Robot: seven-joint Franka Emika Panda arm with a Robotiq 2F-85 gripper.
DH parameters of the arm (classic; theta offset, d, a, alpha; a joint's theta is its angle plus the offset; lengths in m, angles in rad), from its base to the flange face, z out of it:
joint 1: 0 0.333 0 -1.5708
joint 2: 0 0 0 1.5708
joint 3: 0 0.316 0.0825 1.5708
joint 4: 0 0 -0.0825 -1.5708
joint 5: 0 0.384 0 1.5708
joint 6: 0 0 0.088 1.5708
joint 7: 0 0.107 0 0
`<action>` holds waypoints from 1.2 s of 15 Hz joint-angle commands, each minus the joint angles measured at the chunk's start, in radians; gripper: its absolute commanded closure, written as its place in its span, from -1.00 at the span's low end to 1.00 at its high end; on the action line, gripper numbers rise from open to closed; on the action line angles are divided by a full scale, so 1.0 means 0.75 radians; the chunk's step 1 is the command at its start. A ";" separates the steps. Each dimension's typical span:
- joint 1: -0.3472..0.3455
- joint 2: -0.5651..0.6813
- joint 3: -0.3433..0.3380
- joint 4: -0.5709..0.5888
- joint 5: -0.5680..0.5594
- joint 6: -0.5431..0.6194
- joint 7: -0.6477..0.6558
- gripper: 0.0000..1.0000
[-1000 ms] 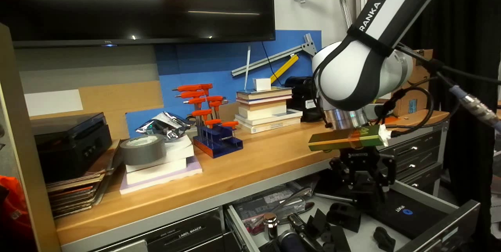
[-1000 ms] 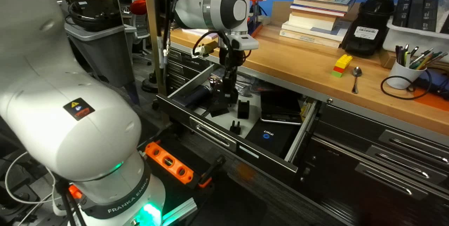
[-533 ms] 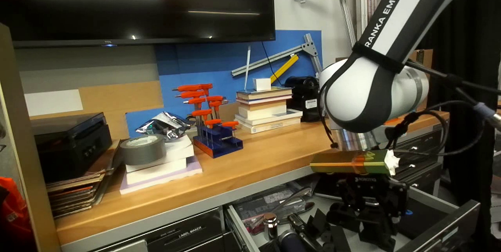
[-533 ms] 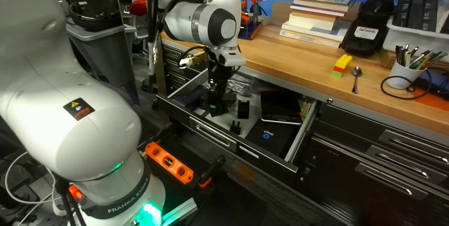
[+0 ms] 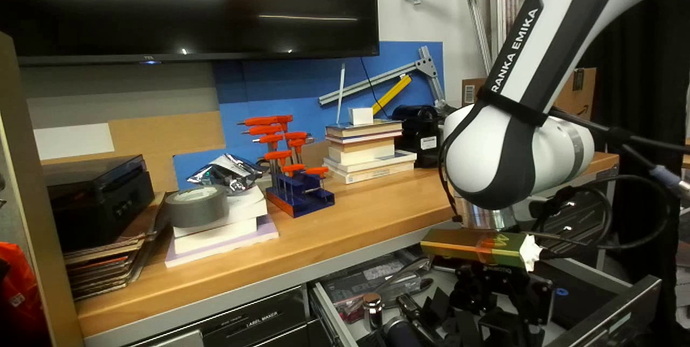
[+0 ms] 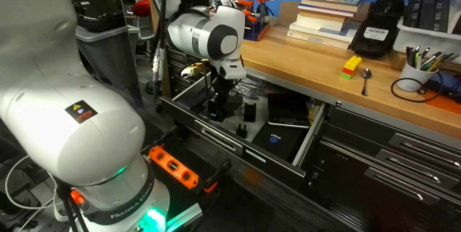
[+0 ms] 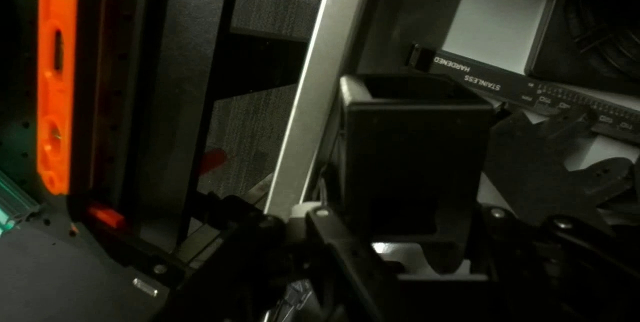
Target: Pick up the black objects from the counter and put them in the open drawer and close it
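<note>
A boxy black object [image 7: 415,162] with a hollow top fills the space between the fingers in the wrist view; my gripper [image 7: 407,214] is shut on it. The gripper [image 6: 218,107] is low inside the open drawer [image 6: 277,167], toward its front and left end in that exterior view. The drawer's silver front edge [image 7: 320,92] runs close beside the held object. Among the drawer's contents lie a black block [image 6: 250,112] and a small two-pronged black piece [image 6: 241,130]. No small black object shows on the counter [image 6: 299,62]. Whether the held object touches the drawer floor is hard to tell.
Inside the drawer are a steel scale [image 7: 500,79], a black iFixit case [image 6: 275,140] and a chrome-topped cylinder [image 5: 372,309]. The counter bears stacked books [image 6: 324,19], a tool stand [image 5: 299,191], toy bricks [image 6: 350,67], a spoon [image 6: 366,79] and a pen cup [image 6: 414,75].
My gripper has come down into the drawer and shifted toward its front, the object still between the fingers. The drawer has stayed open and in place.
</note>
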 commanded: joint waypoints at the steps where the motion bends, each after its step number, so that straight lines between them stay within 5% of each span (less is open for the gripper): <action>1: 0.022 0.063 0.005 0.042 0.026 0.077 0.038 0.45; 5: 0.032 0.107 -0.009 0.051 0.020 0.111 0.059 0.45; 6: 0.034 0.115 -0.012 0.056 0.017 0.103 0.066 0.14; 7: 0.038 0.121 -0.016 0.060 0.012 0.093 0.083 -0.50; 9: 0.048 0.117 -0.026 0.067 -0.018 0.066 0.110 -0.59; 12: 0.061 0.106 -0.030 0.083 -0.044 0.046 0.134 -1.00; 18: 0.095 0.013 -0.031 0.155 -0.172 -0.139 0.220 -1.00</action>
